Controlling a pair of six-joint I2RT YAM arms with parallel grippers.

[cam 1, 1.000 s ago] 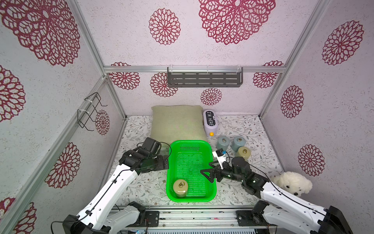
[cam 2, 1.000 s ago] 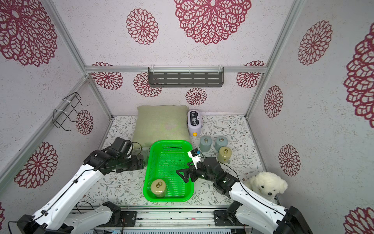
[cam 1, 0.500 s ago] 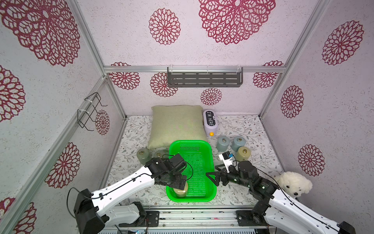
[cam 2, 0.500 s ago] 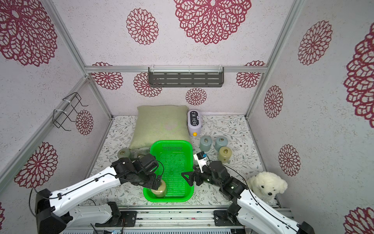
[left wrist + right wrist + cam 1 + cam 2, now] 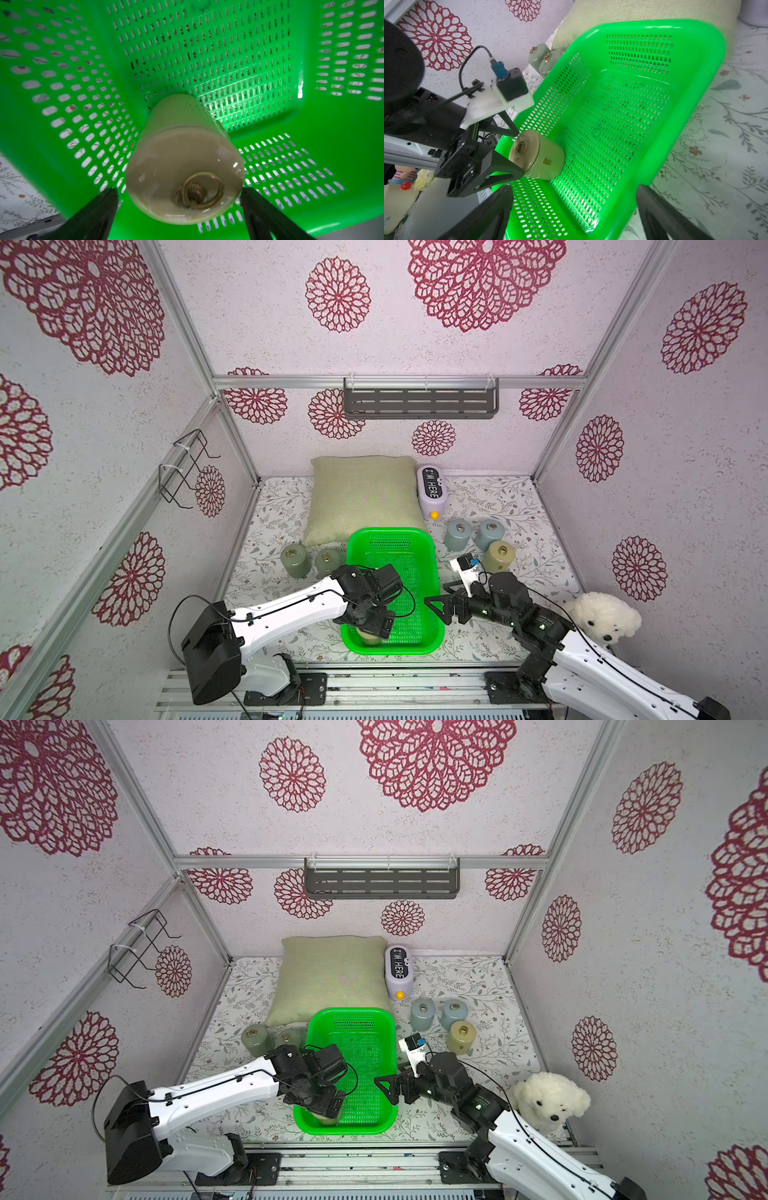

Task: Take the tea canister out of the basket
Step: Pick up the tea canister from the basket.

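Note:
The bright green basket (image 5: 432,556) (image 5: 391,1036) lies at the front middle of the floor. The tea canister (image 5: 182,158) (image 5: 544,162), a beige cylinder with a ring knob on its lid, stands upright in the basket's near left corner. In both top views it is mostly hidden under my left gripper (image 5: 373,625) (image 5: 327,1103). That gripper (image 5: 178,192) is open, with one finger on each side of the lid. My right gripper (image 5: 435,609) (image 5: 574,190) is open, and its fingers hover above the basket's right rim.
Two grey-green canisters (image 5: 295,561) stand left of the basket, and three more (image 5: 498,556) stand to its right. Behind it lie a pillow (image 5: 361,497) and a white "I'M HERE" device (image 5: 432,493). A plush dog (image 5: 602,616) sits at the right wall.
My left arm swung from left of the basket into its near left corner and came down around the canister. My right gripper drew back a little toward the near right rim.

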